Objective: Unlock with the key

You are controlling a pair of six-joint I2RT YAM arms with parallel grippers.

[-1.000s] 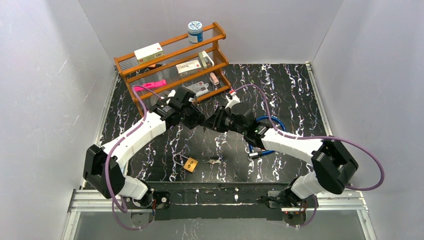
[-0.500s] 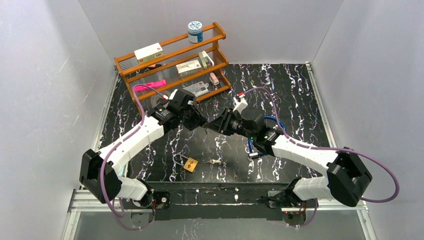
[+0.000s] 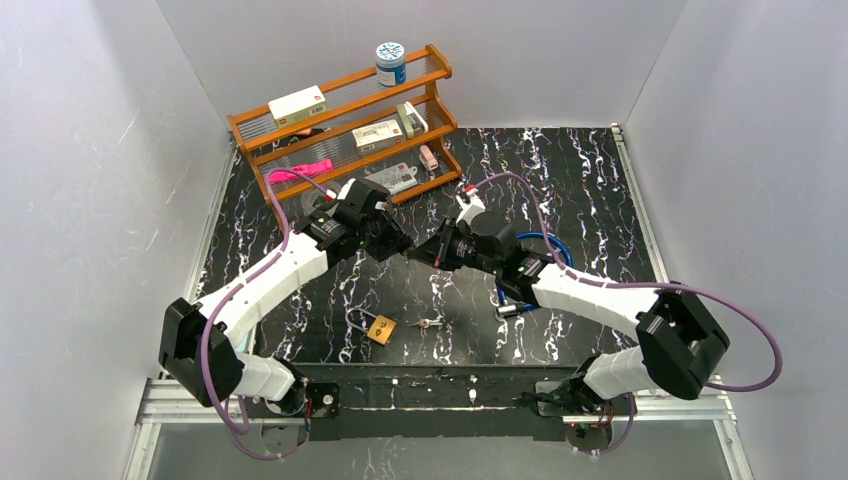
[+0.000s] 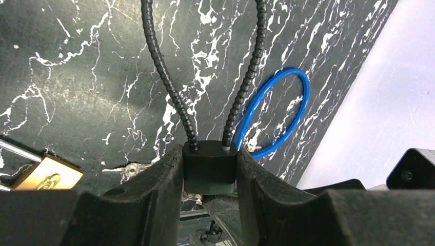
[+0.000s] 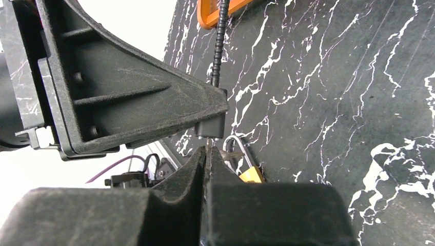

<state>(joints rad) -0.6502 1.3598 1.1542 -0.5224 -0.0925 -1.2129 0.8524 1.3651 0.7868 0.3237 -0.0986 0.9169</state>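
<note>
On the left, the left gripper [image 4: 209, 159] was clamped partway closed around the lock body [image 4: 210, 171], a small black block held up off the table, with its beaded black cable [image 4: 164, 66] looping away above. I judged that block rigid and light enough to take a firm squeeze on its flat sides. The cable looked floppy, a poor place to grab.

Just right of it, a thin sliver of metal, which I took for the key [image 5: 207, 140], ran into the underside of the block. The right gripper [image 5: 206, 154] was pinched almost closed on it. Small, hard and slick, I reckoned; it would want holding flat across the bow so that it could be twisted without slipping.

Down on the table, well apart from both claws, lay a brass padlock [image 3: 381, 328], a loose key [image 3: 428, 322] beside it, and a blue cable [image 4: 277, 113] further right.

At the back, the wooden rack [image 3: 440, 65] carried a white box [image 3: 297, 104] and a jar [image 3: 390, 63] on top, small packets [image 3: 378, 133] in the middle and something pink [image 3: 300, 170] lower left.
</note>
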